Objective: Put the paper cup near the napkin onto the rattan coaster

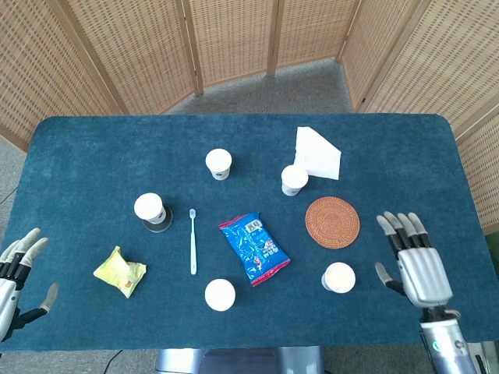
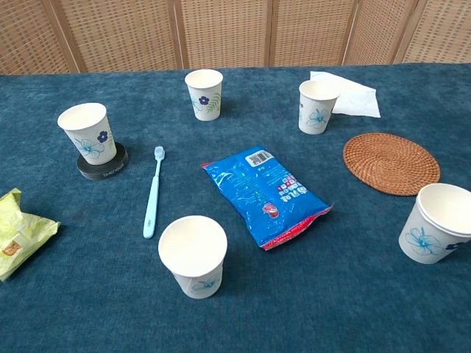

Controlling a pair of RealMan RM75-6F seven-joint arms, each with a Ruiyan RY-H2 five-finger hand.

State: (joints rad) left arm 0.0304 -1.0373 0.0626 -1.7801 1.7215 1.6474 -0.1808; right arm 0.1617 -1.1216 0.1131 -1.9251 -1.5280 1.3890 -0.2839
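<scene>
A white paper cup [image 1: 294, 180] [image 2: 317, 106] with a blue flower print stands upright just in front of the white napkin [image 1: 317, 153] [image 2: 347, 96]. The round rattan coaster [image 1: 332, 221] [image 2: 391, 162] lies bare to the cup's near right. My right hand [image 1: 411, 260] hovers open with fingers spread at the table's near right, right of another cup [image 1: 339, 277] [image 2: 436, 223]. My left hand [image 1: 17, 274] is open at the near left edge. Neither hand shows in the chest view.
Other paper cups stand at the back middle [image 1: 219, 164], on a black coaster at the left [image 1: 149, 209] and at the front middle [image 1: 220, 294]. A blue snack bag [image 1: 253, 248], a light blue toothbrush [image 1: 192, 241] and a yellow packet [image 1: 120, 271] lie on the blue table [image 1: 93, 156].
</scene>
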